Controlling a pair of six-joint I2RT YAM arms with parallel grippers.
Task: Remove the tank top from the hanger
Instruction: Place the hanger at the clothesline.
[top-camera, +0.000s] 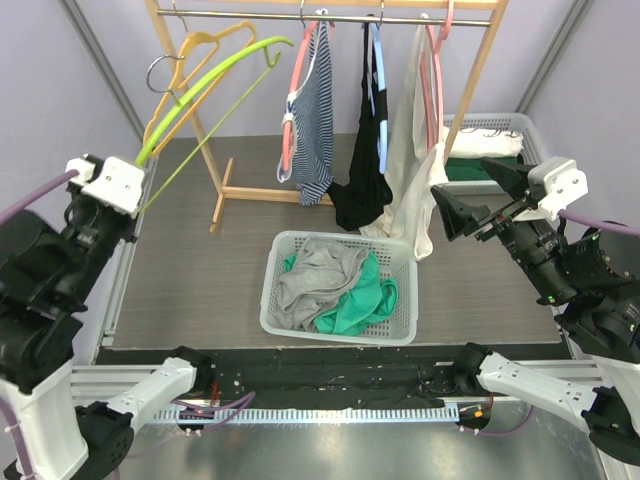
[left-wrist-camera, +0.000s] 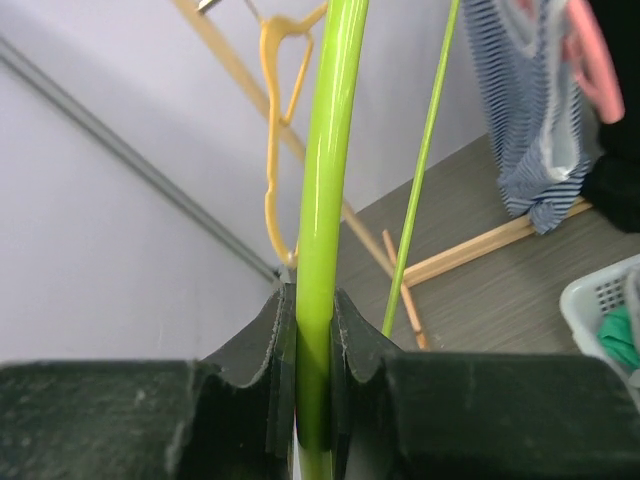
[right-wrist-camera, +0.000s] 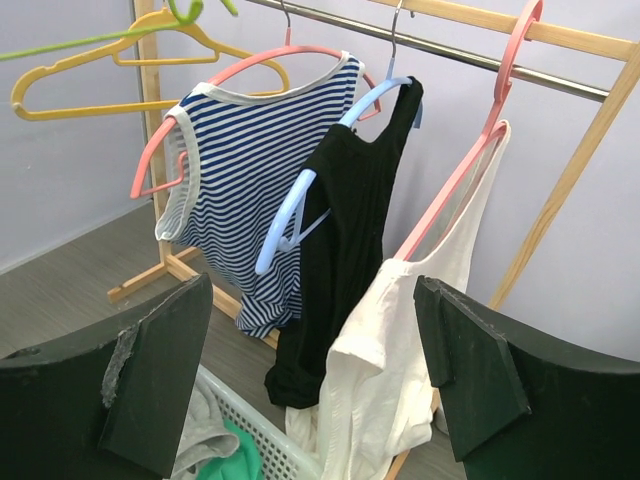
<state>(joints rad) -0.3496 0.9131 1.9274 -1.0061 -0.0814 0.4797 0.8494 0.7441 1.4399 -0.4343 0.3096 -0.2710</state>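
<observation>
1. At 1 o'clock, on the rail (top-camera: 330, 17): white tank top (right-wrist-camera: 400, 340), draped on pink hanger (right-wrist-camera: 470, 160).
2. Right gripper (right-wrist-camera: 312, 300), 3 o'clock: jaws wide, empty, near tank top.
3. Left gripper (left-wrist-camera: 315, 300), 9 o'clock: clamped on green hanger (left-wrist-camera: 325, 150).

The left gripper (left-wrist-camera: 313, 320) is clamped tight on the green hanger (left-wrist-camera: 326, 150), whose bar rises straight out from between the jaws. The left arm (top-camera: 40, 290) is raised, its wrist angled up and inward. The right gripper (top-camera: 470, 195) stands wide apart and holds nothing, its fingers (right-wrist-camera: 160, 380) pointing inward from the raised right arm (top-camera: 590, 275).
</observation>
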